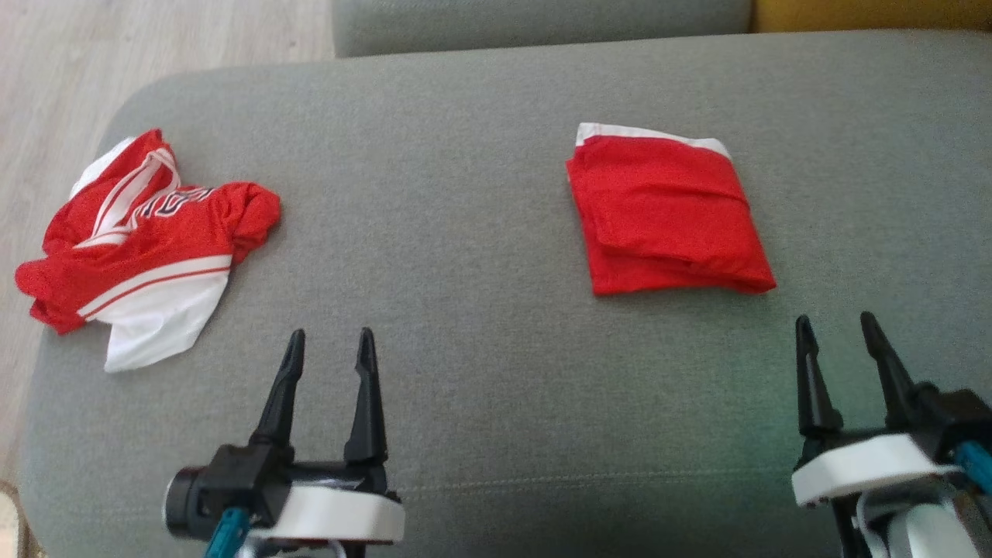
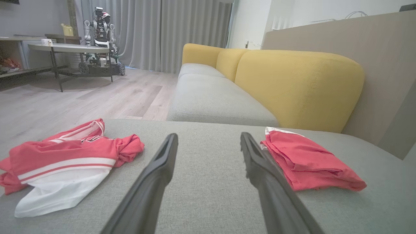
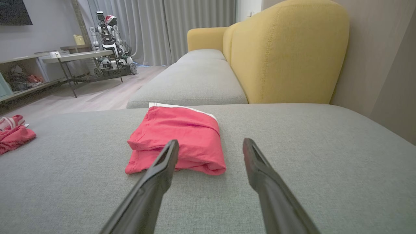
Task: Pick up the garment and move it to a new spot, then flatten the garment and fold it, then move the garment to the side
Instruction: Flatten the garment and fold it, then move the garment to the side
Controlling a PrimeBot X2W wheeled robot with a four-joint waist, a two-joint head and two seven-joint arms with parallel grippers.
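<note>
A crumpled red-and-white jersey [image 1: 147, 240] lies in a heap at the left end of the grey sofa cushion [image 1: 480, 194]. A folded red garment [image 1: 666, 213] with a white edge rests flat at the right. My left gripper [image 1: 331, 341] stands open near the front, right of the jersey and touching nothing. My right gripper [image 1: 835, 324] is open too, just in front of and right of the folded piece. From the left wrist, the jersey [image 2: 65, 159] is left of the fingers and the folded garment [image 2: 308, 161] right. The right wrist sees the folded garment [image 3: 178, 136] just ahead.
Wooden floor [image 1: 54, 85] borders the cushion's left edge. A second grey cushion [image 1: 542, 19] lies behind, with a yellow backrest [image 2: 299, 87] at the right. A table [image 2: 70, 48] and another robot [image 2: 100, 35] stand far off across the room.
</note>
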